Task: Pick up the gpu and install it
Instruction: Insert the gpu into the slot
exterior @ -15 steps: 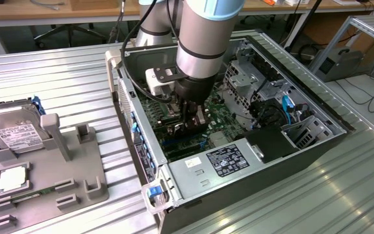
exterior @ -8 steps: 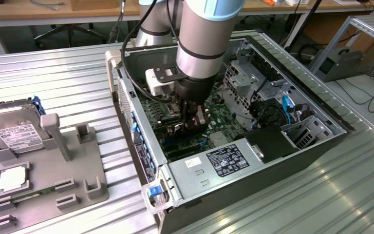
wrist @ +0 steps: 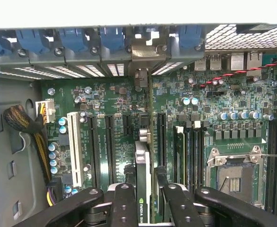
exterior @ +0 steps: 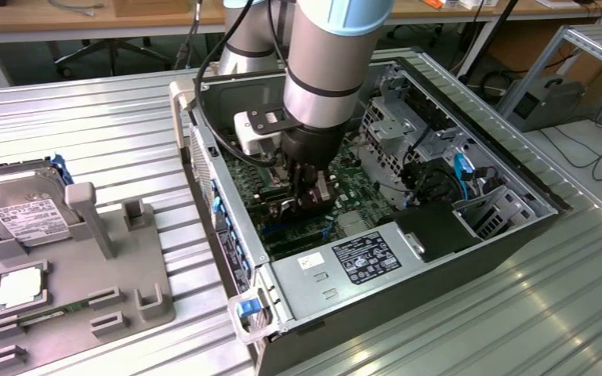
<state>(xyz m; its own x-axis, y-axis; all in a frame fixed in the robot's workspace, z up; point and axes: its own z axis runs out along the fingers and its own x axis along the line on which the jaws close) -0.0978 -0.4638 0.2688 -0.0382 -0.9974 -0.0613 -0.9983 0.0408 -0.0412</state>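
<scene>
Motherboard (wrist: 114, 101), green and crowded with slots and capacitors, is seen inside the open computer case (exterior: 510, 235) at the centre of the exterior view. The gripper (exterior: 310, 205) is lowered into that case, just above the board, and the gpu (wrist: 143, 187) is clamped edge-on between its black fingers (wrist: 124, 205).

In the wrist view the gpu is seen from above as a thin upright card: a narrow green-and-black edge with white lettering near the gripper, and a silver metal end piece toward the middle of the frame. It is lined up along a long black expansion slot (wrist: 159, 132), with its far end pointing to the silver bracket opening (wrist: 147, 49) among the blue slot clips (wrist: 112, 38) at the top of that frame. Whether the card's lower edge is already seated in the slot cannot be told.

At the exterior view's left, well apart from the case, a grey parts holder (exterior: 81, 266) is laid on the ribbed metal table (exterior: 92, 117), with a silver hard drive (exterior: 19, 207) leaning in it and a narrow green memory stick (exterior: 45, 317) lying low near its front.
</scene>
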